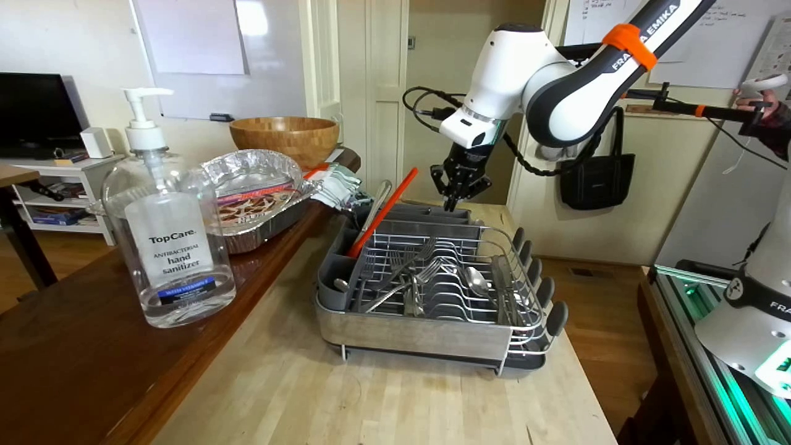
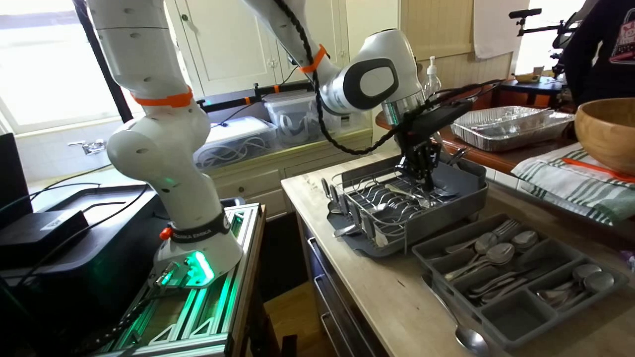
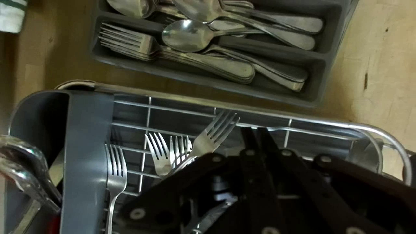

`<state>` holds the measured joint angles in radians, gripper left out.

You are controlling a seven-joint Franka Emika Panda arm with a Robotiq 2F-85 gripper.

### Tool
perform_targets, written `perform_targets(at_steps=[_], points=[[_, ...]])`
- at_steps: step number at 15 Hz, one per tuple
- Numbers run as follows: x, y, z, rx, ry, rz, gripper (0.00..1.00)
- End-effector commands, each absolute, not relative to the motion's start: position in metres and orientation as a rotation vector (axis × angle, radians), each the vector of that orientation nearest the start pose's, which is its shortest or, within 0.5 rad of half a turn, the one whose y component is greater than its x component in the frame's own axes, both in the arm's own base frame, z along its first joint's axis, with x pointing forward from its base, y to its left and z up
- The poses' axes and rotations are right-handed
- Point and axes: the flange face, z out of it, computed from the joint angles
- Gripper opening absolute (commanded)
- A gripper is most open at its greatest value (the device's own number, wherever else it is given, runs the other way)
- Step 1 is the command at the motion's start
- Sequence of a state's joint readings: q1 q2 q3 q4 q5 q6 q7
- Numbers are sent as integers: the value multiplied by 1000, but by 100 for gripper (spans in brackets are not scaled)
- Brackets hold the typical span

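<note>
My black gripper (image 3: 257,130) points down over the dish rack (image 3: 227,106), its two fingertips close together with only a thin gap. Nothing shows between them. It also appears in both exterior views (image 1: 451,205) (image 2: 427,186), above the rack's cutlery. In the wrist view a fork (image 3: 208,139) lies slanted just left of the fingertips, apart from them. Another fork (image 3: 116,177) lies farther left, by the grey holder. The gripper body hides some cutlery beneath it. In an exterior view a spoon (image 1: 476,279) and several knives and forks lie on the rack's wires.
A grey cutlery tray (image 2: 518,317) with sorted spoons, forks and knives stands beside the rack. A loose spoon (image 2: 470,339) lies on the counter. A red utensil (image 1: 386,210) sticks up from the rack's holder. Foil pans (image 1: 259,185), sanitizer (image 1: 176,247) and a wooden bowl (image 1: 285,137) stand on the ledge.
</note>
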<state>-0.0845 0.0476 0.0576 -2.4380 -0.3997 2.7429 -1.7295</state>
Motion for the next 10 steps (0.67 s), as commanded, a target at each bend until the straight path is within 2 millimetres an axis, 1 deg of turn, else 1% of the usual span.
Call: perform_targets(at_steps=[1, 5, 7, 9, 10], points=[[501, 11, 304, 1443, 2457, 15, 40], [507, 30, 288, 1446, 2457, 32, 70], [508, 33, 277, 1489, 2452, 10, 86], [509, 39, 264, 1572, 2430, 2, 98], [510, 42, 257, 1600, 2414, -2, 100]])
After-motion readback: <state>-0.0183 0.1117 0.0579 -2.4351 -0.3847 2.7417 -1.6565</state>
